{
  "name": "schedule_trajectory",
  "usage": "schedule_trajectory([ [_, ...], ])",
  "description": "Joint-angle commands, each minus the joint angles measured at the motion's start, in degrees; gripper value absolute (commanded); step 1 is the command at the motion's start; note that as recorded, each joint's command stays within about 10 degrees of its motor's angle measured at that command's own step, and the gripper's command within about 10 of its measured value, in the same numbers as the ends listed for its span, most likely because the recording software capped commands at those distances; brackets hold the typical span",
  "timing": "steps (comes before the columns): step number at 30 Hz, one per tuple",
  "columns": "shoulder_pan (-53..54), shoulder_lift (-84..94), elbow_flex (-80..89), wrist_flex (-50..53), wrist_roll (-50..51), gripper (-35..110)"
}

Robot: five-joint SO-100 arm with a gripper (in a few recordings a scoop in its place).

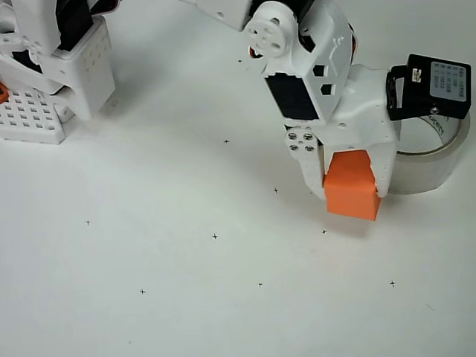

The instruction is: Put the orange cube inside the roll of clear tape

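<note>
— So, where does the orange cube (352, 186) stand right now?

— Clamped in the gripper (351, 177); in the overhead view its white fingers (385, 167) press on either side of the block, and it looks raised off the white table (186, 297), though from above I cannot be certain of the height.

— And the roll of clear tape (439, 152)?

— Lying flat just to the right of the gripper in the picture, partly hidden under the black wrist camera (430, 88) and the arm's white body; the cube sits beside the ring's outer wall, not over the hole.

— Then what does the carry need?

— I'd judge a short move to the right and a little toward the top of the picture, keeping the cube above the rim so it doesn't knock the roll away; centre it over the opening before lowering; loosen the fingers only once it is well inside, since the hole leaves modest room around the cube and a tilted corner could catch on the core.
</note>
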Motion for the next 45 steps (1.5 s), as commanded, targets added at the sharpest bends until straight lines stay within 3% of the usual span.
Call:
schedule_trajectory([
  [1, -2.46, 7.47, -7.38, 3.16, -0.88, 18],
  [25, -13.8, 7.65, -17.58, 8.26, -1.05, 18],
  [45, -18.37, -3.78, -24.17, 8.35, 0.18, 18],
])
